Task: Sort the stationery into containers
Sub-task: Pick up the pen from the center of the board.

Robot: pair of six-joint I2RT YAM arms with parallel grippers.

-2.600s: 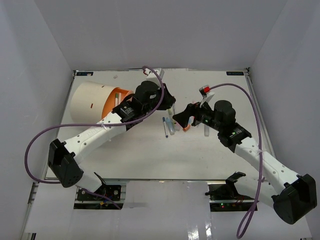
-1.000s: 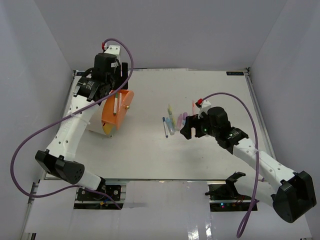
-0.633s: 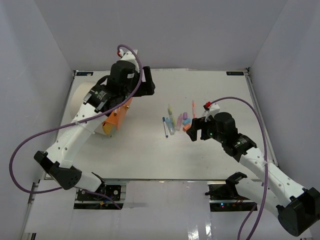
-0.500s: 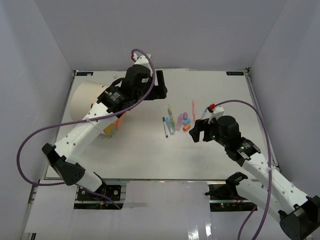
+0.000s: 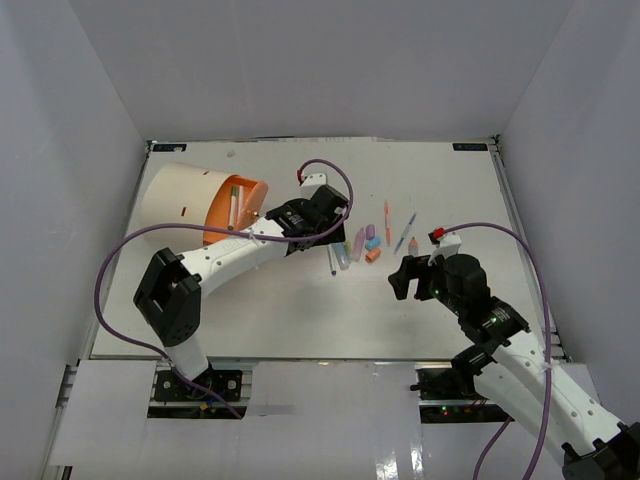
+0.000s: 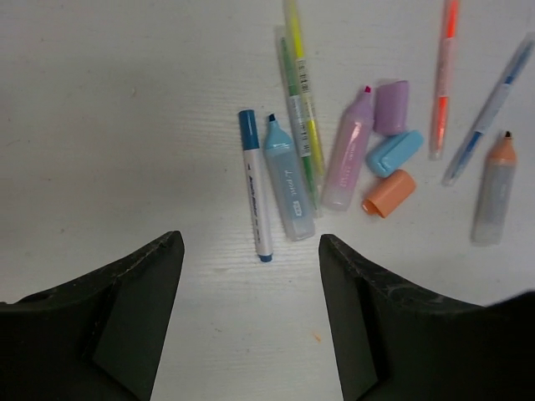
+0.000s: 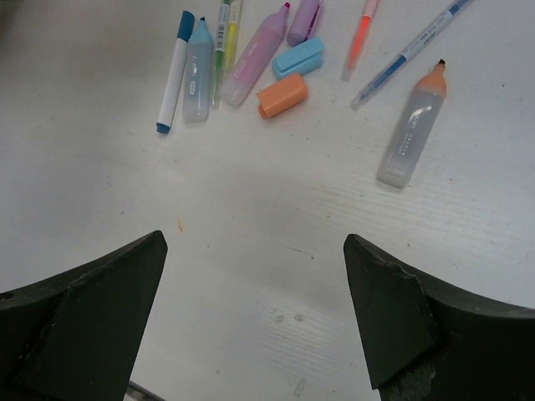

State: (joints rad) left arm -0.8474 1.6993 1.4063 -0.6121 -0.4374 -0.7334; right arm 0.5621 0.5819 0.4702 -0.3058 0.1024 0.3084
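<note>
The left gripper [image 6: 249, 242] has its two dark fingers spread apart with nothing between them. Only the finger ends show in its wrist view. It hangs over the loose stationery, and in the top view it [image 5: 325, 215] covers the far left part of that cluster.

Directly under the gap lies the light blue highlighter [image 6: 287, 188], uncapped. There is slanted writing along its barrel, too small to read. Touching its left side is a white pen with a blue cap [image 6: 255, 196]. On its right lie a green pen and a yellow pen [image 6: 299, 109]; their printed band is illegible and the yellow one's far end is cut off by the frame. Further right of the light blue highlighter come a lilac highlighter [image 6: 347, 154], a purple cap [image 6: 390, 107], a blue cap [image 6: 394, 152] and an orange cap [image 6: 389, 193]. Beyond those lie an orange pen [image 6: 443, 79], a thin blue pen [image 6: 489, 109] that runs out of the frame, and an orange-tipped highlighter [image 6: 491, 192].

The right gripper [image 7: 255, 242] is likewise spread wide and empty, hovering nearer the arm bases than the light blue highlighter.

Well to the left of the light blue highlighter, the cream cylinder [image 5: 175, 200] lies on its side on the white table [image 5: 300, 310]. Two pens sit in its orange face, which the left arm partly hides; the marks on its wall are unreadable.
</note>
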